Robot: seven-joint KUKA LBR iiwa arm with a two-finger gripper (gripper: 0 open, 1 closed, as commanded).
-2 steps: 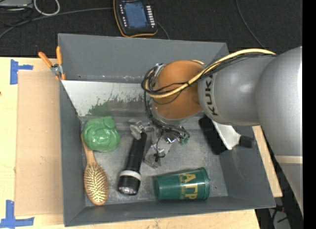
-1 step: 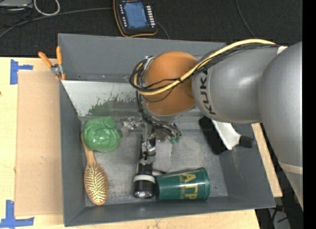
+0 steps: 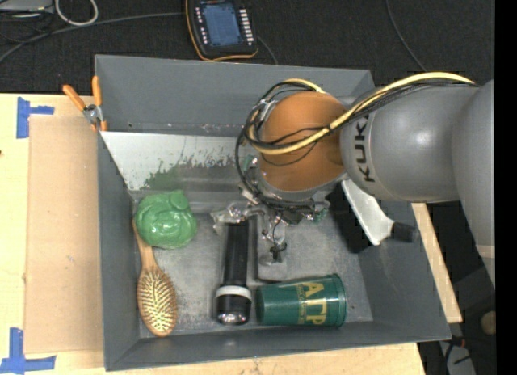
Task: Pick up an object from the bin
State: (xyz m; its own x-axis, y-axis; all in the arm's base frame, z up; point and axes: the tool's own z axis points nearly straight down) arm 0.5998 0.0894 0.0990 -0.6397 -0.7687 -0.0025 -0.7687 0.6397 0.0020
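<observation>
Beside one black flashlight (image 3: 233, 272), gripper (image 3: 276, 249) (open or closed unclear), one green can (image 3: 302, 302), one hairbrush (image 3: 156, 298)

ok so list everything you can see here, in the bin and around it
bin: one, grey, centre
lump: one, green, bin's left
brush: one, wooden, front left, below the lump
torch: one, black, middle front
can: one, dark green, front, on its side by the torch
block: one, black and white, right, partly under the arm
pendant: one, black and orange, behind the bin
arm: one, grey, from the right
cover: one, orange, at the wrist
gripper: one, mid-bin, right of the torch
</observation>
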